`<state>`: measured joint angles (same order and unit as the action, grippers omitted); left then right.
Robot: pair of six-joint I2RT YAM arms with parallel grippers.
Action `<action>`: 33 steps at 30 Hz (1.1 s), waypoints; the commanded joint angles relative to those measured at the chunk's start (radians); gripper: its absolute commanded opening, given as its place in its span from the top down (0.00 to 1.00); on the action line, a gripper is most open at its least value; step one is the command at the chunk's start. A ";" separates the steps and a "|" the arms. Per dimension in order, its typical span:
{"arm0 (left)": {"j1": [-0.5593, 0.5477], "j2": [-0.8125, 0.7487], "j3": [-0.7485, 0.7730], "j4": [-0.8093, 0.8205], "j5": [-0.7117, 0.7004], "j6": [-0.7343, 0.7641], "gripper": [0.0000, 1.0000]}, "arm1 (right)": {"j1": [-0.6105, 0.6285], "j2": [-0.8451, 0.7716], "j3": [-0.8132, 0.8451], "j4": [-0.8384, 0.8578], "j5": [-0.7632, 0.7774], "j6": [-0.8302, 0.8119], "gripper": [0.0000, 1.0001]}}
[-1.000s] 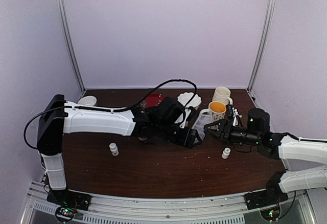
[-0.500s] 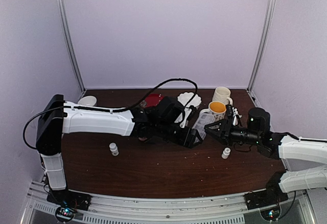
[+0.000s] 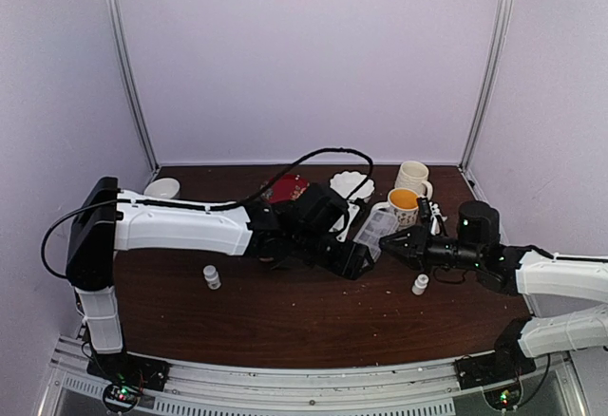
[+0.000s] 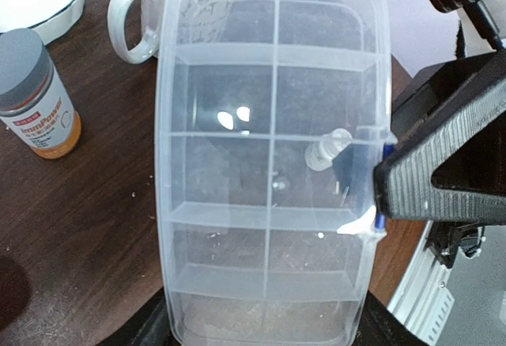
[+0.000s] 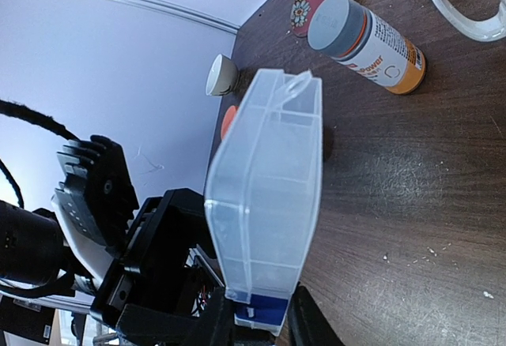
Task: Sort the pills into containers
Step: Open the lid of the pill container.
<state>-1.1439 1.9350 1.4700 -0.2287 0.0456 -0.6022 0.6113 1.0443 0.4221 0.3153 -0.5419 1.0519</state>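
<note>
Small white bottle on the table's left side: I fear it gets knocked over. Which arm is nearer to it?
Left. The left arm runs close behind the small white bottle; the right arm is far across the table, the right gripper at the organiser box.

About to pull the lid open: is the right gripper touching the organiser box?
Touching. Right wrist view: the right gripper pinches the organiser box at its blue latch.

A grey-capped amber bottle [image 4: 35, 93] stands on the dark bench [image 4: 79, 243] just beside the left claw [image 3: 359, 256]; a white mug [image 4: 117, 16] sits beyond it.
</note>
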 commanded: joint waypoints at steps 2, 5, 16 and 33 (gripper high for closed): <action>-0.040 -0.014 0.074 -0.103 -0.192 0.077 0.43 | 0.008 0.011 0.032 0.014 -0.009 0.004 0.79; -0.063 -0.008 0.101 -0.146 -0.301 0.094 0.45 | 0.008 0.021 0.027 0.012 -0.005 0.003 0.79; -0.178 0.055 0.235 -0.322 -0.772 0.148 0.46 | 0.010 0.050 -0.006 0.056 0.021 0.026 0.75; -0.129 0.034 0.165 -0.189 -0.396 0.109 0.45 | 0.010 0.040 -0.079 0.308 -0.021 0.029 0.28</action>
<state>-1.3128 2.0148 1.7012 -0.5812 -0.6342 -0.4713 0.6220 1.1000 0.3622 0.4698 -0.5377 1.1057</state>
